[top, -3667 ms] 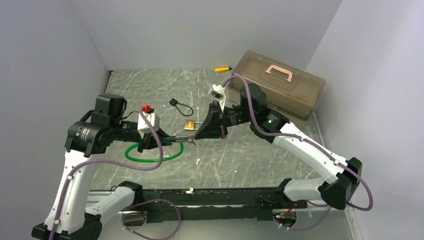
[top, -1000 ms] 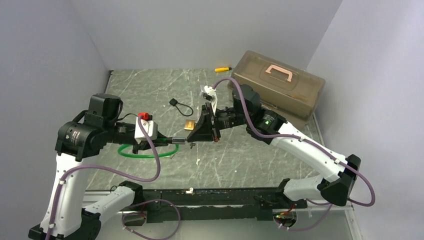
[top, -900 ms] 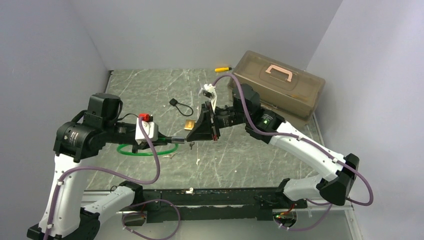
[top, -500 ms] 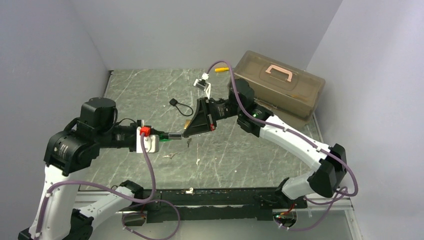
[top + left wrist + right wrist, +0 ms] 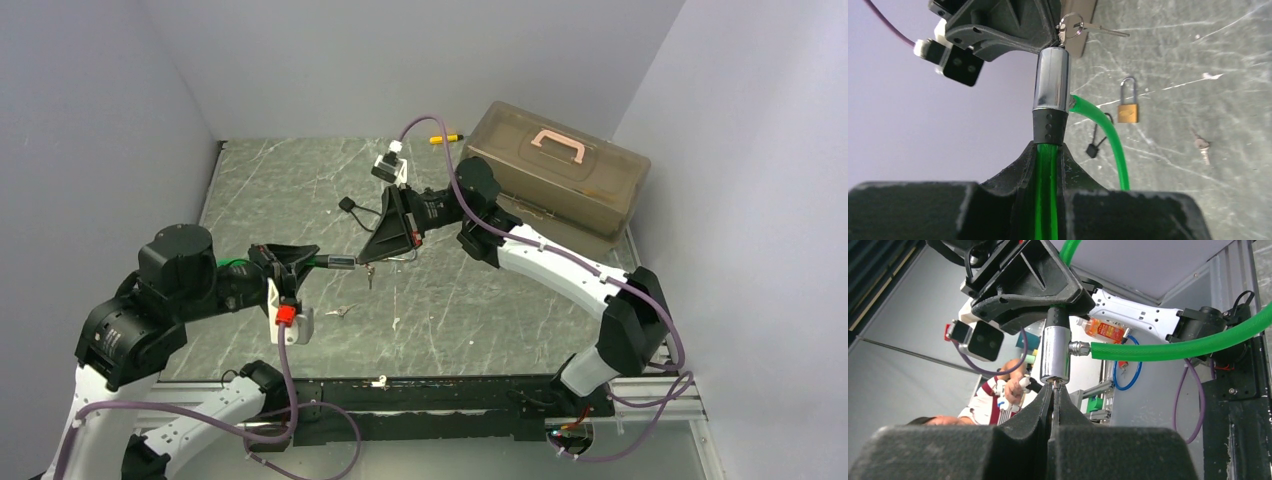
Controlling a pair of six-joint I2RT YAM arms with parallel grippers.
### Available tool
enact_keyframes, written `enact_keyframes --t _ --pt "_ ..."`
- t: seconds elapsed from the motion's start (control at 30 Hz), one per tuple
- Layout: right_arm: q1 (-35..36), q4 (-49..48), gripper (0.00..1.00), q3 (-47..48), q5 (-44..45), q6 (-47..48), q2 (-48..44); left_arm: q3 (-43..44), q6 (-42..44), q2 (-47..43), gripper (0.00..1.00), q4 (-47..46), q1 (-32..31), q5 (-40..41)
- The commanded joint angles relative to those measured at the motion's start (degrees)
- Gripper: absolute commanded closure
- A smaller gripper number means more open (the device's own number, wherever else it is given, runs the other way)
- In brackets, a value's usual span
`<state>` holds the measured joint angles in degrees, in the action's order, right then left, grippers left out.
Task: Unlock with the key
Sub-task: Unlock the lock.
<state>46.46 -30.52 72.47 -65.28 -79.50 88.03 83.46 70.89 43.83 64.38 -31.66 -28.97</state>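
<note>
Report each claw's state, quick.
Left claw: shut on the green cable lock.
Right claw: shut on the key, at the end of the lock.

Cable lock [image 5: 1051, 80] is hanging between left gripper [image 5: 1049, 150] and right gripper [image 5: 1053, 392], key [image 5: 1053, 383] between them; padlock [image 5: 1128, 111] is lying on table [image 5: 1198, 75] below.

Brown toolbox [image 5: 590, 190], yellow-black tool [image 5: 446, 139] near it, black cord loop [image 5: 347, 205]
</note>
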Motion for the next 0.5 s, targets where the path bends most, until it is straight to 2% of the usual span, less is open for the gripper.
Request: enact_keyframes --t 0.0,0.1,0.2,0.23,0.37,0.47 --pt "2.81 -4.40 1.00 3.46 3.00 -4.50 -0.29 -4.66 8.18 -0.54 1.00 -14.86 -3.24 4.43" --pt "2.55 -0.96 1.00 3.73 4.10 -3.90 -0.40 -6.60 10.45 -2.08 1.00 -17.43 -4.76 6.01" --pt "2.06 -2.09 1.00 3.71 4.01 -5.68 0.11 -7.52 10.85 -2.91 1.00 -17.88 -5.57 6.88" --pt "1.68 -1.57 0.96 3.73 4.07 -5.67 0.02 -7.14 10.27 -2.81 1.00 -17.37 -5.67 6.85" --pt "-1.93 -2.07 0.64 2.92 5.00 -6.25 -1.38 -5.31 6.30 -2.36 1.00 -15.30 -5.84 6.45" --pt "-4.89 -1.02 0.50 3.17 5.99 -4.97 -3.38 -4.77 3.39 -2.60 1.00 -14.66 -5.85 6.31"
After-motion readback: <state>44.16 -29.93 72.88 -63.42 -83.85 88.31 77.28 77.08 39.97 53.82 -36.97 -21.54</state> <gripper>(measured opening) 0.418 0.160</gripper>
